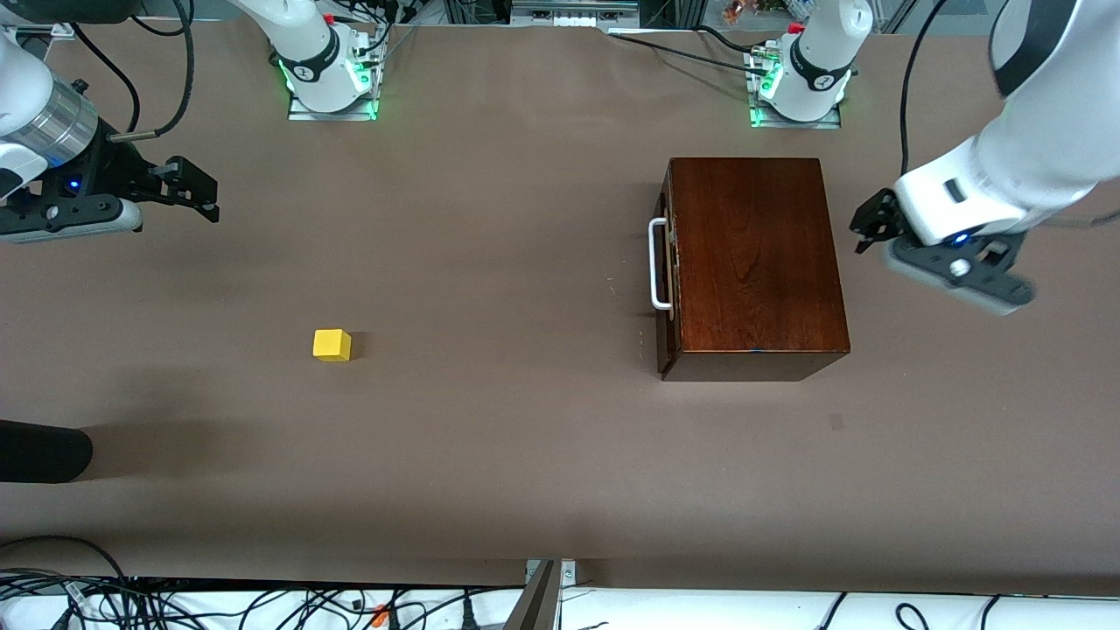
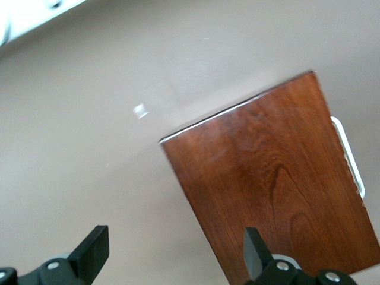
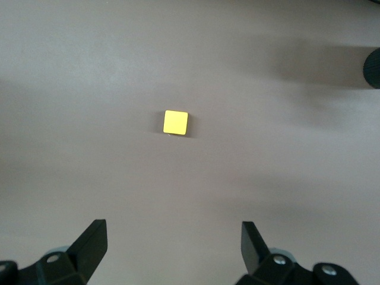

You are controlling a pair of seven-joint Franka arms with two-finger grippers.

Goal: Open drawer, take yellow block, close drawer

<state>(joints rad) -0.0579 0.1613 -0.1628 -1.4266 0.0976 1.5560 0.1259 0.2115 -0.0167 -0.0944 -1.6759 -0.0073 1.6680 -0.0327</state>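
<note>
Drawer [image 1: 668, 289] shut flush in box [image 1: 752, 262], handle [image 1: 658, 264] facing nine o'clock, twelve taken toward the bases. Block [image 1: 332, 345] out on bare surface [image 1: 525, 437], well apart at roughly nine o'clock from box, slightly nearer front camera. Left tool [image 1: 866, 229] spread wide, empty, hanging over surface just beside box at three o'clock. Right tool [image 1: 206, 197] likewise spread, empty, waiting over surface at ten o'clock from block. Task seemingly done. Risks: clipping box with left tool on a careless swing, skewing it or jolting drawer ajar; nudging loose block with a low right-arm pass.
</note>
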